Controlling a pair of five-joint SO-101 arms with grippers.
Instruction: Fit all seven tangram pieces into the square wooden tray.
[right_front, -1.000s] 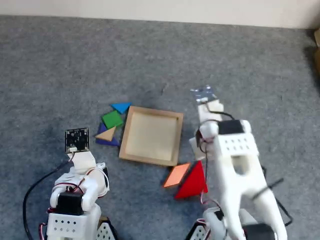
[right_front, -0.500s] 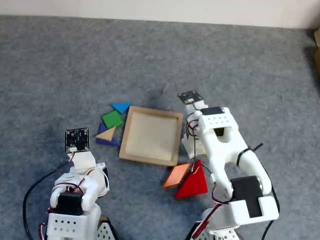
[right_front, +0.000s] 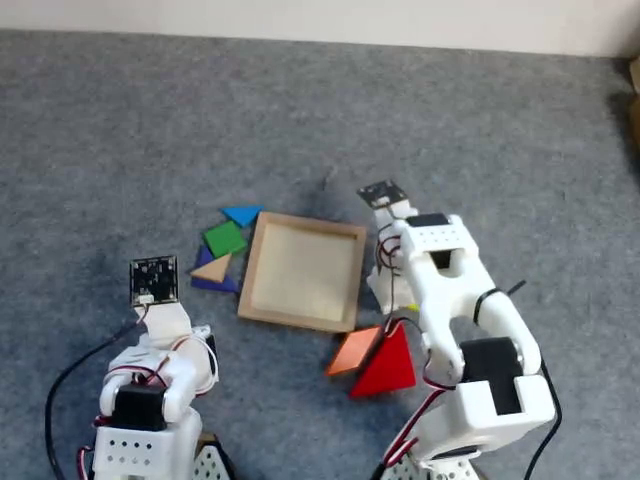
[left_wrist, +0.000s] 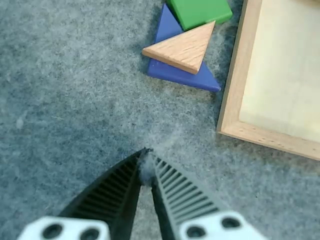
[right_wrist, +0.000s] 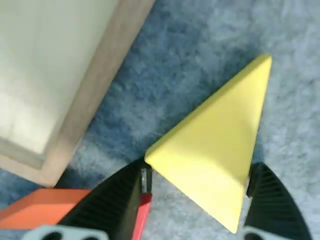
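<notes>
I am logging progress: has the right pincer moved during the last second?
Yes. In the high view the right pincer swung in toward the wooden tray, nearer its side; it is now at the yellow triangle.

The dark blue triangle (left_wrist: 172, 75) lies partly under the wooden triangle (left_wrist: 184, 47). The tray (left_wrist: 231, 95) and green square (left_wrist: 199, 10) run past the left wrist view's edge; the orange piece (right_wrist: 35, 207) is cropped in the right wrist view.

No legible text, numbers or signs in any view. The wooden tray (right_front: 248, 268) has a plain, unmarked face. The small dark board (right_front: 153, 280) at lower left shows only specks, too small to read.
</notes>
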